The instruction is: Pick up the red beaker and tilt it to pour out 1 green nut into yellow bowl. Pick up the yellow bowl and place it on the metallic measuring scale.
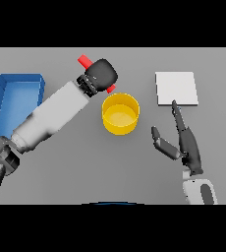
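My left hand [102, 74] is shut on the red beaker [85, 61], which lies tilted just behind and left of the yellow bowl [120, 113]. Only the beaker's two red ends show past the hand: one at the upper left, one at the lower right near the bowl's rim. The bowl stands upright mid-table; I see no green nut in it. The metallic measuring scale [177, 88] is a flat pale square at the back right. My right hand [188, 145] rests open right of the bowl, its longest finger pointing at the scale's near edge.
A blue tray [7, 98] sits at the far left, partly behind my left forearm [51, 115]. Bare grey table lies in front of the bowl.
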Robot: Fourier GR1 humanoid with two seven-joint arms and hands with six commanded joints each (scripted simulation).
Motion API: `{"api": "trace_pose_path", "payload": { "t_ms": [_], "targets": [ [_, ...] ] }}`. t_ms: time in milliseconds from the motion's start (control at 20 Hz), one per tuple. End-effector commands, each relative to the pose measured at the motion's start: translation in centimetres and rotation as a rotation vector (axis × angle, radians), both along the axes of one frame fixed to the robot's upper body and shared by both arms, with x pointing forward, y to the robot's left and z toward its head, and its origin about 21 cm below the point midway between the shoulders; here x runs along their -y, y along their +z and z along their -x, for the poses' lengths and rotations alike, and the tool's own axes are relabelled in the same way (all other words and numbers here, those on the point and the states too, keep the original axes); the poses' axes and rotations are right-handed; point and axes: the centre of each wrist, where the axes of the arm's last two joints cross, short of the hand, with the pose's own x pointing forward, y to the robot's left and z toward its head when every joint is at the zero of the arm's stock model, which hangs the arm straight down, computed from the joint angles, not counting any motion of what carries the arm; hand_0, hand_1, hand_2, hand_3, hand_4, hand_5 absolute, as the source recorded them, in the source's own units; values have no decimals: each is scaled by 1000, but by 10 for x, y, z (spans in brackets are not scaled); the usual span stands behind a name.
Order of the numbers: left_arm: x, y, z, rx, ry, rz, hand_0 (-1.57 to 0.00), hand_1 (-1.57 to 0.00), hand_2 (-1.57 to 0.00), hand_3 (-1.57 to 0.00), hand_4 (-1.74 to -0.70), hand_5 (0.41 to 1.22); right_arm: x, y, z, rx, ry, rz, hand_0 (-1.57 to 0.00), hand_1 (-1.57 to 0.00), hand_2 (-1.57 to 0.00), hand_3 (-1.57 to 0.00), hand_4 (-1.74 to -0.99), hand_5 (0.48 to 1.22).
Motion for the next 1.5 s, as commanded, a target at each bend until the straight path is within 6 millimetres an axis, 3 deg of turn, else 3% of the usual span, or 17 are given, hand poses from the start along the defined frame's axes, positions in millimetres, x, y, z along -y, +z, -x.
{"api": "trace_pose_path", "payload": {
  "t_ms": [0, 350, 550, 1050, 1150, 1450],
  "targets": [
    [5, -1, 0, 19, 3, -46, -1571, -1571, -1571, -1571, -1712, 1219, 1, -1, 2, 11, 7, -10, 1, 1, 1, 1, -1064, 690],
    [22, -1, 5, 110, -82, -179, -1571, -1571, -1571, -1571, -1735, 1221, -2, 0, 1, 16, 18, -40, 1, 1, 1, 1, -1063, 699],
    [27, -15, 9, 171, -142, -265, -1571, -1571, -1571, -1571, -1736, 1221, -4, -6, 5, 19, -7, -19, 1, 1, 1, 1, -1065, 684],
    [63, -4, 13, 277, -265, -578, -1571, -1571, -1571, -1571, -1728, 1221, -7, -2, 0, 38, -16, 1, 1, 1, 1, 1, -1047, 681],
    [68, 5, 11, 281, -266, -607, -1571, -1571, -1571, -1571, -1728, 1221, -5, -1, 2, 47, -12, 3, 1, 1, 1, 1, -1035, 685],
    [55, 80, -18, 338, -182, -469, -1571, -1571, -1571, -1571, -1728, 1221, -7, -5, 3, 46, -21, 26, 1, 1, 1, 1, -1023, 682]
  ]
}}
